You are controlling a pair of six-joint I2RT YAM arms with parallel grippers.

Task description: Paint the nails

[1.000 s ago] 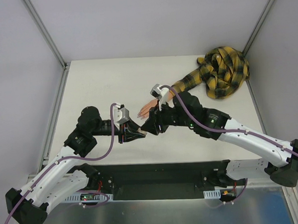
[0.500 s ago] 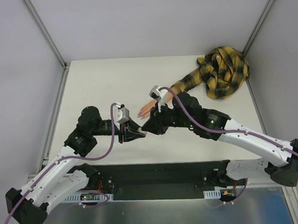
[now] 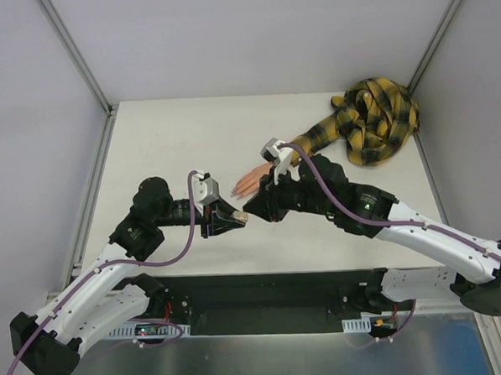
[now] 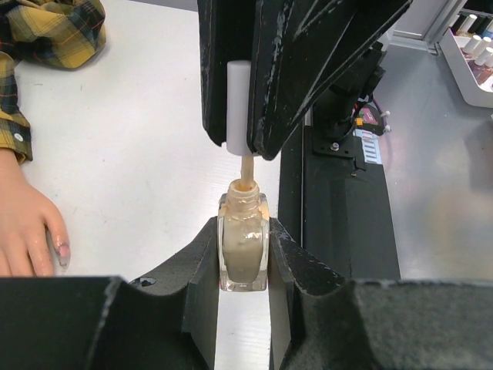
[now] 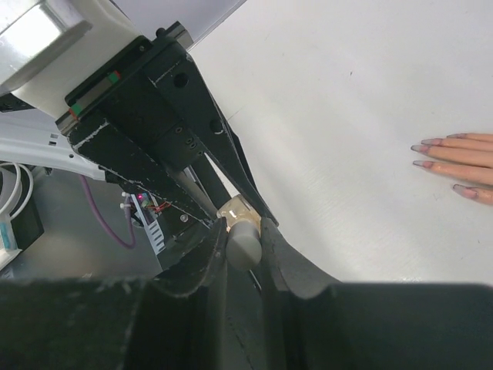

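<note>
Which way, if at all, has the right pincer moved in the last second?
Yes. Seen from above, the right pincer has shifted slightly to the right, toward the coiled plaid sleeve, which has stayed put.

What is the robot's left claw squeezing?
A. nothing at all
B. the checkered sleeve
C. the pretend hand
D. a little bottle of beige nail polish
D: in the left wrist view the left gripper clamps the small beige bottle from both sides, and the bottle stands upright between its jaws.

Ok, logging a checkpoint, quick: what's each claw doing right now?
Left claw: closed on the polish bottle.
Right claw: closed on the brush cap, with the brush stem at the bottle's mouth.
</note>
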